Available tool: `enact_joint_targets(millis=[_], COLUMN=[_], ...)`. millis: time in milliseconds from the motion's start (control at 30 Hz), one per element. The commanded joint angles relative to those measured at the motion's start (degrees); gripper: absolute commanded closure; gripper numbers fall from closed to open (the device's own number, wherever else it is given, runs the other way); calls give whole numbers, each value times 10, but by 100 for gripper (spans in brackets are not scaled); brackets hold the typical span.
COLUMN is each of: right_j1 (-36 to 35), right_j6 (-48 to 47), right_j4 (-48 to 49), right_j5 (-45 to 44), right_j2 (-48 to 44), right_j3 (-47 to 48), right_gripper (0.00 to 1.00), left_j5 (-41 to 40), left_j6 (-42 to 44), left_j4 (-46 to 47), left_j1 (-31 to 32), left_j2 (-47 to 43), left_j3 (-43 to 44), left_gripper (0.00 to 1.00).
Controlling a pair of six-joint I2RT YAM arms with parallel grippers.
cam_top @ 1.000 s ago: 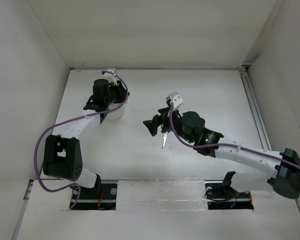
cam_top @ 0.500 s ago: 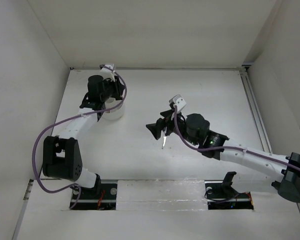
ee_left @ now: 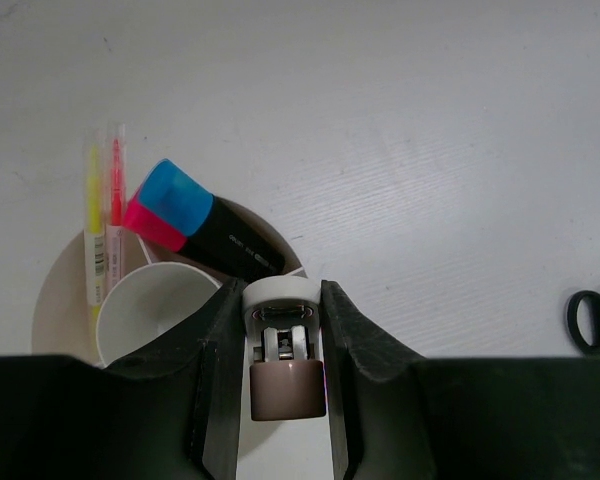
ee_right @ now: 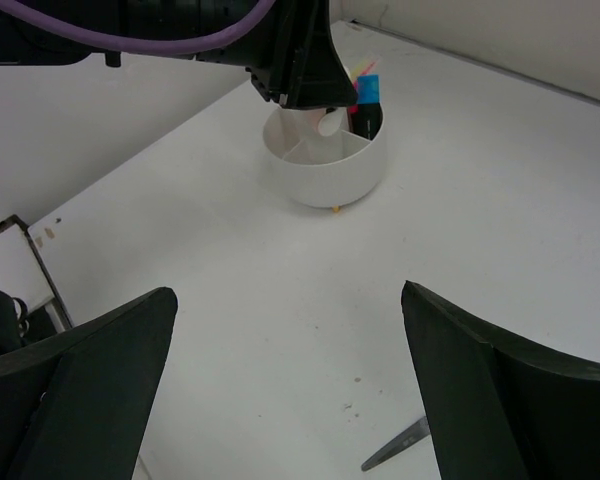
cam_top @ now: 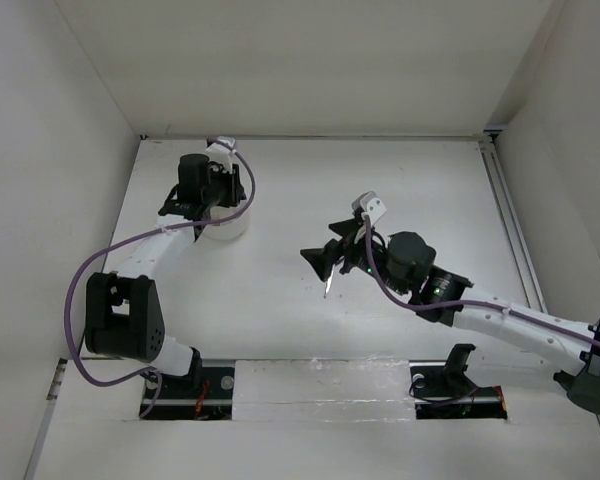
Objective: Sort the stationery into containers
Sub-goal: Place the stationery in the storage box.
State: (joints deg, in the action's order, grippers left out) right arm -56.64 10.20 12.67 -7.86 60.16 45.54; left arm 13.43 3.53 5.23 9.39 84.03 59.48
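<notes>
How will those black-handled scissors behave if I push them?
The black-handled metal scissors lie flat, so they likely won't roll and probably slide on the smooth white table. Their thin blades look stiff but low, perhaps hard for the open right claw to pinch.

A white tabletop (cam_top: 430,190) carries a round white container (cam_top: 228,229) toward its far left side. Near the middle lie black-handled scissors (cam_top: 327,284), flat on the surface and well apart from the container.
</notes>
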Motion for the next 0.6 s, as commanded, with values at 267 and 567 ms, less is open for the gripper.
enact_joint_targets(millis=[267, 567], right_j1=[6, 6], right_j6=[-18, -18], right_j4=[21, 26], right_j5=[1, 12], right_j2=[-32, -32], right_j3=[-15, -15], right_gripper=[0, 0], left_j5=[1, -29], left_j6=[18, 24], left_j4=[0, -1], left_j1=[0, 0], left_j2=[30, 36], left_j3=[20, 13], left_gripper=[100, 96])
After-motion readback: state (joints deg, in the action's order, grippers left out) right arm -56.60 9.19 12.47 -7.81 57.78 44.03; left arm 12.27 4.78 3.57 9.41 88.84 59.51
